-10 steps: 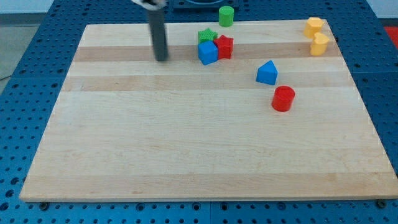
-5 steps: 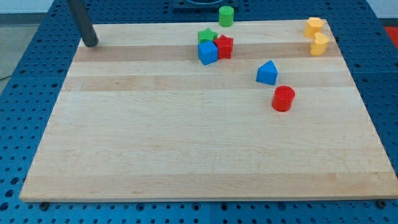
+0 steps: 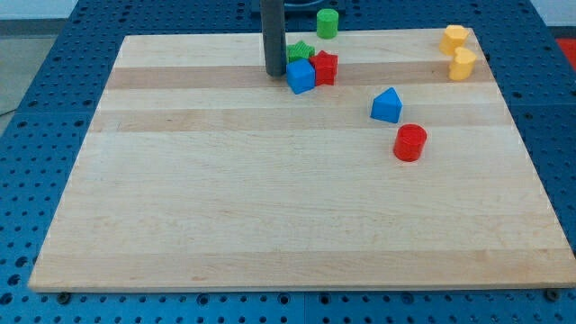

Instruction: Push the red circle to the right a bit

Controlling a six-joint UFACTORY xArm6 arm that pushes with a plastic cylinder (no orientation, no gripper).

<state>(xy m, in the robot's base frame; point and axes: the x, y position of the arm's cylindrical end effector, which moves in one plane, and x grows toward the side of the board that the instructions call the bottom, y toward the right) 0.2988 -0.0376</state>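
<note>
The red circle is a short red cylinder right of the board's middle. A blue block with a pointed top lies just above and left of it. My tip rests on the board near the view's top, far to the upper left of the red circle. It stands just left of a cluster of a blue cube, a red star-like block and a green star-like block. The dark rod rises out of the view's top.
A green cylinder stands at the board's top edge. Two yellow blocks sit at the top right corner. The wooden board lies on a blue perforated table.
My tip swung from the upper middle out to the board's top left corner, then back right to just left of the blue cube. No block has moved.
</note>
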